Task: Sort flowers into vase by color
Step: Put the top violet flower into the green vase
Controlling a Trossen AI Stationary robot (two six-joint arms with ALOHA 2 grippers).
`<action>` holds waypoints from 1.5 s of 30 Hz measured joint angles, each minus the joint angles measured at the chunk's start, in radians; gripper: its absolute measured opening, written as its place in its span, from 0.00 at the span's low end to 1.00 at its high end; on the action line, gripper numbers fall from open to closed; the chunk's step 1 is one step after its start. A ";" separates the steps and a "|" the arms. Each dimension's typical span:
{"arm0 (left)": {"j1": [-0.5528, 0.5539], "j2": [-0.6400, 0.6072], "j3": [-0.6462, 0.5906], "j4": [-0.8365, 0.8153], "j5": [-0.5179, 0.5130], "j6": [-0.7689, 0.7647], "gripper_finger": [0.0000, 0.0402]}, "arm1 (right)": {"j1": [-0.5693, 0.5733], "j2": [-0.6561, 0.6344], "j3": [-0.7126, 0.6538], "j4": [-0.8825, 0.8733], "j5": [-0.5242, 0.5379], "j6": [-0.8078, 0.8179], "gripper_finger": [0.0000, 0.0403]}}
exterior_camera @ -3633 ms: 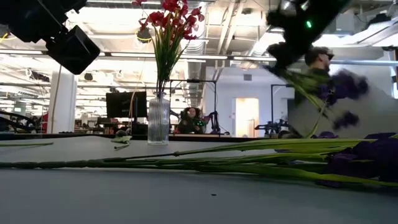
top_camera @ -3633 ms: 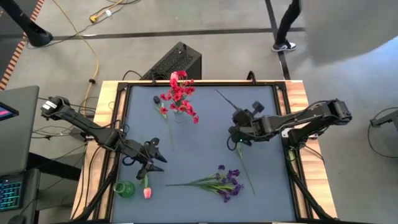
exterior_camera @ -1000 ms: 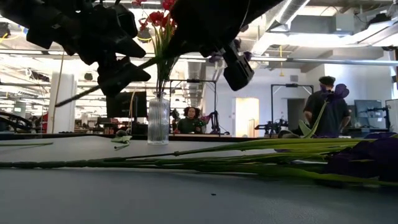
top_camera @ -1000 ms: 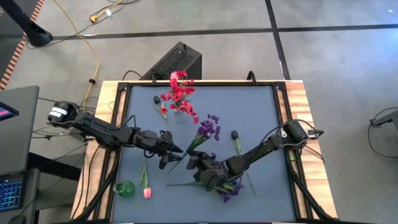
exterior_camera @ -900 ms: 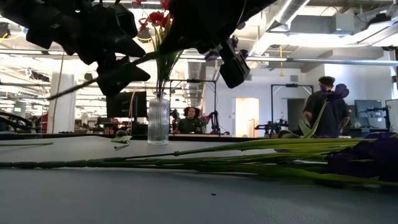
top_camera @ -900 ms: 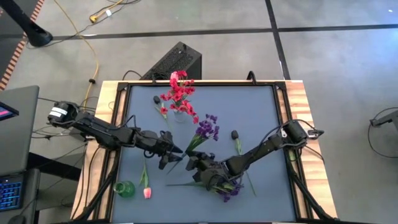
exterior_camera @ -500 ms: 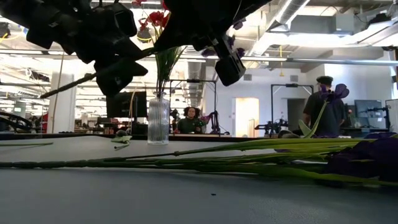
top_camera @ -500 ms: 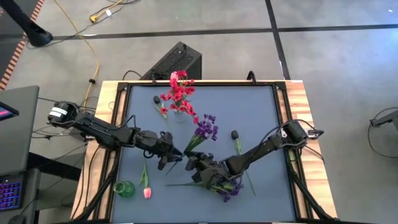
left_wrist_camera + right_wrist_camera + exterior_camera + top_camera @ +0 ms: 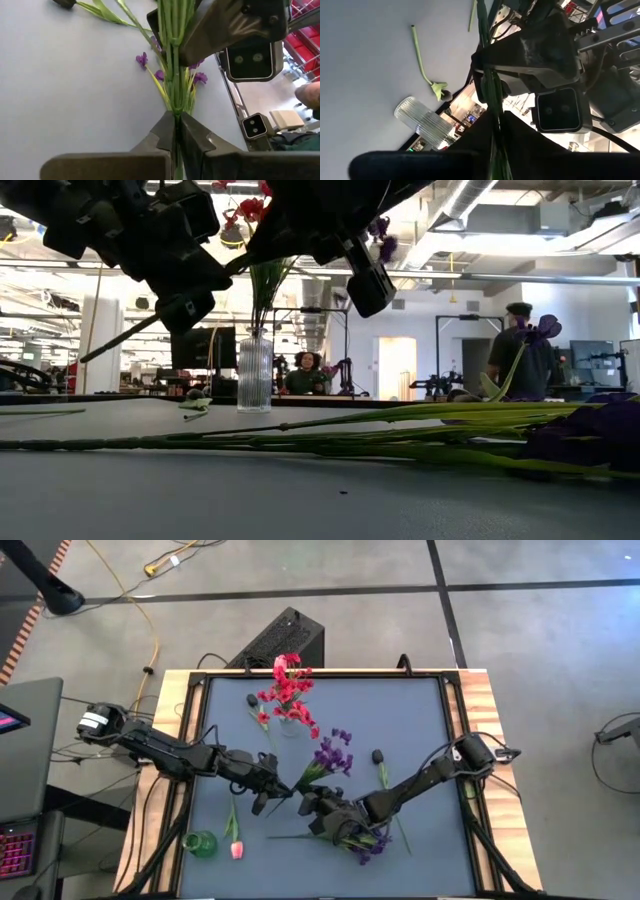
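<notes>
A bunch of purple flowers (image 9: 332,752) is held off the table, blossoms toward the far right and green stems (image 9: 172,75) slanting down to the near left. My left gripper (image 9: 280,789) is shut on the stems. My right gripper (image 9: 308,802) is around them closer to the blossoms. Red flowers (image 9: 285,690) stand in a clear vase (image 9: 254,372) at the far side. A second purple bunch (image 9: 362,839) lies on the table. A pink tulip (image 9: 236,846) lies beside a green vase (image 9: 200,843). My left gripper pinches the bunch's lower stems (image 9: 175,119) between its two fingers, coming roughly level from the table's left. The stem's free end (image 9: 115,342) sticks out past the fingers, clear of the table. My right gripper has the same stems (image 9: 494,107) between its two fingers, coming from the right, farther up the bunch.
A dark bud on a stem (image 9: 379,758) lies at the centre right. A loose dark tulip (image 9: 262,720) lies left of the clear vase. Long green stems (image 9: 330,435) lie across the near table. A person (image 9: 520,350) stands in the room behind.
My left gripper has shut on the purple bunch's lower stems and taken hold. Both arms have moved. The stem's free end has tipped slightly.
</notes>
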 joint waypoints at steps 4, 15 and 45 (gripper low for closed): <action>0.000 0.000 0.000 0.000 -0.003 0.002 0.00 | 0.002 0.000 0.000 0.000 0.000 0.019 0.26; 0.000 -0.014 0.000 0.003 0.002 0.043 0.00 | 0.052 0.000 0.000 -0.142 0.002 0.655 0.51; -0.308 -0.796 -0.006 -0.307 0.400 0.321 0.00 | 0.069 0.000 0.000 -0.523 0.057 1.257 0.53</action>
